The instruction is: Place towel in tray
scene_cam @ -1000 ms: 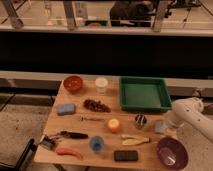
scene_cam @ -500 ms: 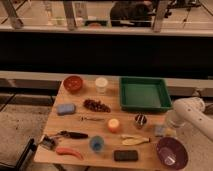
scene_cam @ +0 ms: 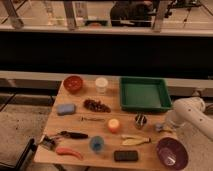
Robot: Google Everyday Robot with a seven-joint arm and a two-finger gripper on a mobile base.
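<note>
The towel (scene_cam: pixel 160 128) lies rumpled on the wooden table (scene_cam: pixel 70 123) near its right edge, below the green tray (scene_cam: pixel 144 107) and outside it (an orange (scene_cam: pixel 114 125) sits further left). The gripper (scene_cam: pixel 167 124), at the end of the white arm (scene_cam: pixel 187 109), seems to be right beside the towel; whether it is grasping the cloth I cannot tell

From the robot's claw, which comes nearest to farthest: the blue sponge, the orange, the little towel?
The gripper sits near the right edge of the table.
1. Towel, right beside it.
2. Orange, mid-table.
3. Blue sponge, far left.
</note>
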